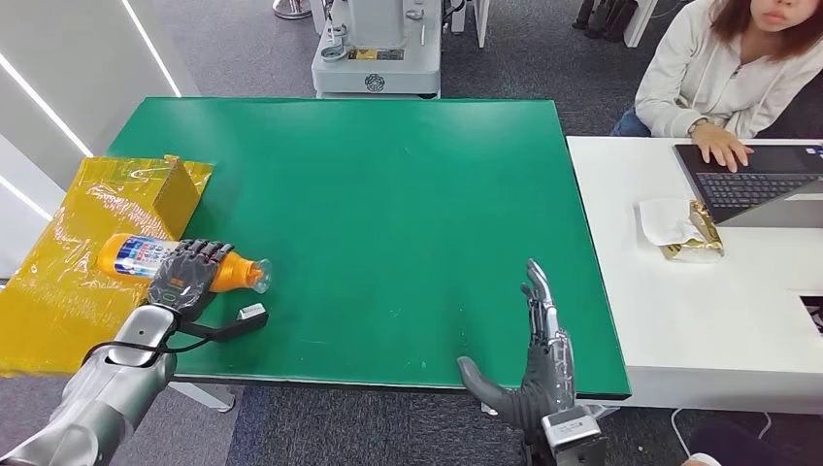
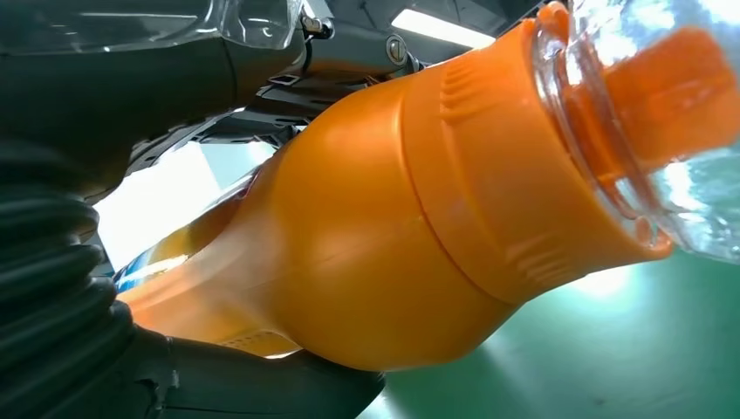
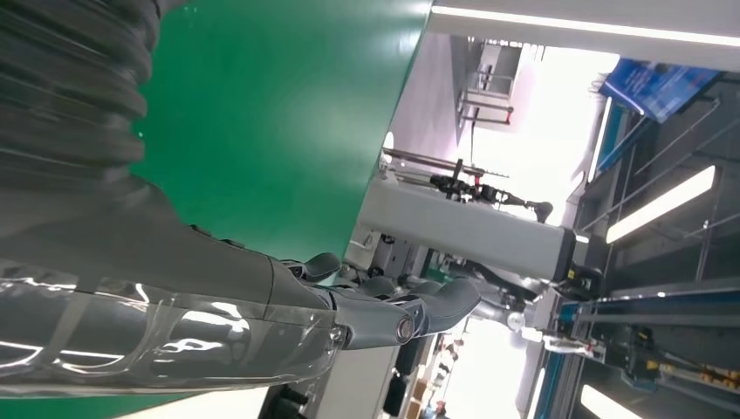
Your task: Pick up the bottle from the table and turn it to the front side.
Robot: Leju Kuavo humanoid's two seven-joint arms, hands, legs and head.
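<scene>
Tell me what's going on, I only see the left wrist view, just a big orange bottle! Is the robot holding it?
Observer: Yes. In the head view the left hand wraps over the bottle, which lies on its side at the green table's left edge.
Operator: Which way does the cap point?
Observer: Its clear cap points toward the table's middle.
Operator: What's the other hand doing?
Observer: The right hand hangs open at the table's near edge, holding nothing.
</scene>
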